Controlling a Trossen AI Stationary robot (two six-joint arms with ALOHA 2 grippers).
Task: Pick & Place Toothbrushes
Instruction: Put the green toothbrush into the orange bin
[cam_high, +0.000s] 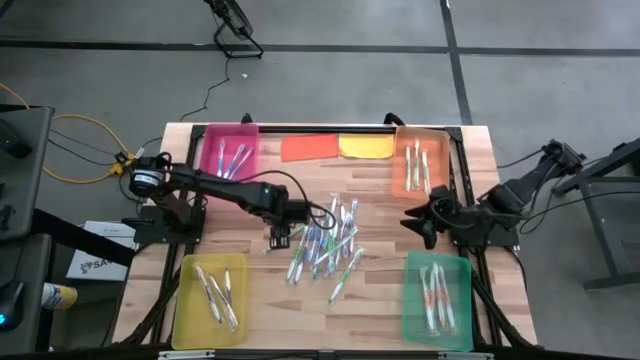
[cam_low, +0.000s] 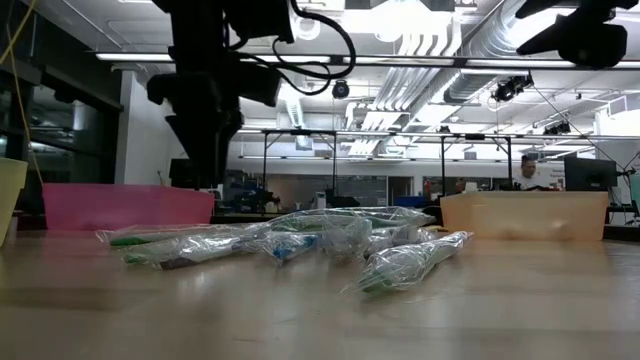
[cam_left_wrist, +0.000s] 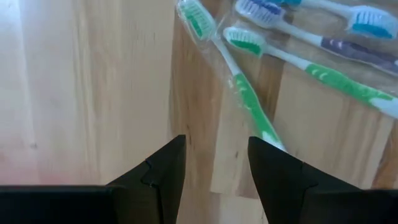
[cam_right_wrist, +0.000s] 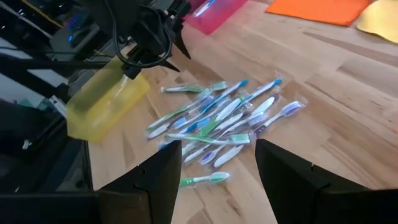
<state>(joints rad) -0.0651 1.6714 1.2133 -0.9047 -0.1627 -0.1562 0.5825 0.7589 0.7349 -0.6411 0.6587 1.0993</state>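
Observation:
The toothbrushes, each in a clear wrapper, lie in a loose pile mid-table; the low view shows the same pile. My left gripper hovers open just left of the pile. In its wrist view the gripper stands over bare wood, with a green-and-white toothbrush ending beside one finger. In the low view it hangs clear of the table. My right gripper waits open right of the pile, and its wrist view looks across the toothbrushes.
Four trays hold sorted toothbrushes: pink far left, orange far right, yellow near left, green near right. An orange cloth and a yellow cloth lie at the far edge. Bare wood surrounds the pile.

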